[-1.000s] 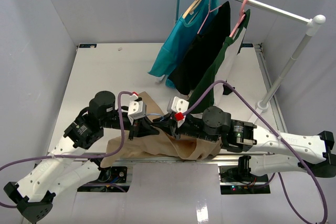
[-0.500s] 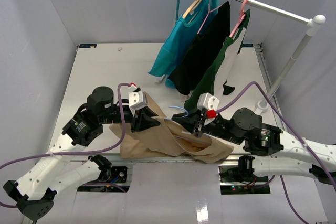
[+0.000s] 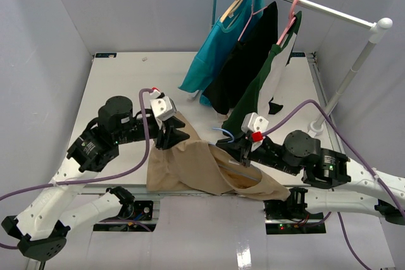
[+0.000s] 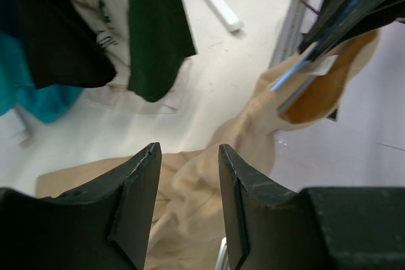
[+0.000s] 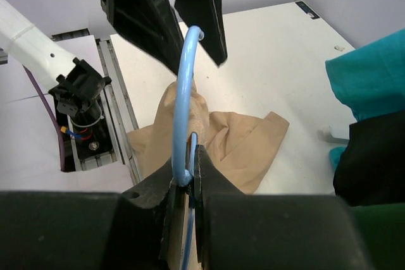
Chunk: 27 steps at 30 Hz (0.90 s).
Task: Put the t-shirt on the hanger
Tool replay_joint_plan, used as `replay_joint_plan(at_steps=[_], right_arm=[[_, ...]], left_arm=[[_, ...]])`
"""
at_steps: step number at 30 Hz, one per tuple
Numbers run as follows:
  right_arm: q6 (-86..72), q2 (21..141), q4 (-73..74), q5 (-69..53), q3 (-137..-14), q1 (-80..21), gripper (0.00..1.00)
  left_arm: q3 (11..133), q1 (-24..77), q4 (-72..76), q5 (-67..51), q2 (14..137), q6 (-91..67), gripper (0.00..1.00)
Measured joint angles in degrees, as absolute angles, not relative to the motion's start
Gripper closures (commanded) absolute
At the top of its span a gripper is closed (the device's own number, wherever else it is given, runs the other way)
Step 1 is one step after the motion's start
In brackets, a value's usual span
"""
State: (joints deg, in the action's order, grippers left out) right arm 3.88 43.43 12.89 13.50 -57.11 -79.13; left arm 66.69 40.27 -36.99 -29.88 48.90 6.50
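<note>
The tan t-shirt hangs from the hanger in my right gripper over the table's near edge; it also shows in the left wrist view and the right wrist view. The light-blue hanger is pinched at its hook base by my right gripper, which is shut on it; the hanger's body lies inside the shirt's neck opening. In the top view the hook sticks out beside my right gripper. My left gripper is open above the shirt's upper left part, its jaws apart with fabric seen below them.
A clothes rack rail at the back right carries a teal shirt, a black shirt and a dark green shirt on pink and wooden hangers. The rack's post foot stands close to the right arm.
My right gripper has carried the hanger to the right and the shirt has been drawn out with it. My left gripper has moved back and up a little.
</note>
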Motion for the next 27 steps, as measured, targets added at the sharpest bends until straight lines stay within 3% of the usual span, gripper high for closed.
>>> replay_joint_plan(at_steps=[7, 15, 21, 25, 27], right_arm=[[3.4, 39.7, 16.1, 14.6, -60.6, -79.1, 0.92], [3.4, 39.3, 17.2, 14.9, -64.4, -79.1, 0.92], [3.4, 38.9, 18.0, 15.0, -64.4, -79.1, 0.92], [3.4, 38.6, 18.0, 15.0, -64.4, -79.1, 0.92], [3.4, 38.5, 18.0, 14.9, -64.4, -79.1, 0.92]], left_arm=[[67.4, 40.2, -40.1, -16.7, 45.3, 7.3, 0.47], [60.3, 40.2, -42.0, -15.0, 36.2, 7.3, 0.44], [58.9, 40.2, -42.0, -13.2, 36.0, 7.3, 0.43], [57.9, 40.2, -41.7, -10.3, 37.7, 6.7, 0.36], [57.3, 40.2, -41.5, -9.6, 38.6, 6.4, 0.39]])
